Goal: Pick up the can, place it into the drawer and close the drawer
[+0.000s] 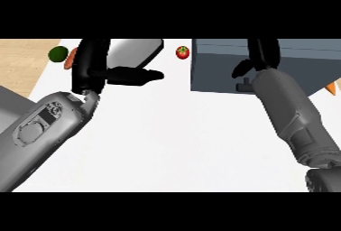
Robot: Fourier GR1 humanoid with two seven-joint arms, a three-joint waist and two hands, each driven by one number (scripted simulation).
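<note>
From where I stand, the pale grey, round-ended can (136, 50) sits at the far side of the white surface (180, 135), pressed up against the left robot hand (92, 63). The black bulk of that hand covers the can's left side and runs along its lower edge, so the can lies in the crook of it. I cannot tell whether that robot hand is closed on the can or only lies against it. It rises steeply from the wrist, and its broad grey left forearm (40, 131) slants in from the lower left corner.

The blue-grey, box-shaped drawer (213, 67) stands well to the right of the can, with a small dark knob (244, 85) at its near edge. The right robot hand (262, 56) hangs over the drawer with its fingers stretched straight towards the far side and the thumb spread to the left. Nothing shows in it. Its grey right forearm (293, 117) climbs from the lower right corner.

A small red tomato (182, 52) lies between the can and the drawer. A dark green round fruit (58, 53) and an orange piece (69, 59) lie just left of the left robot hand. Another orange tip (332, 88) peeps in at the right edge.
</note>
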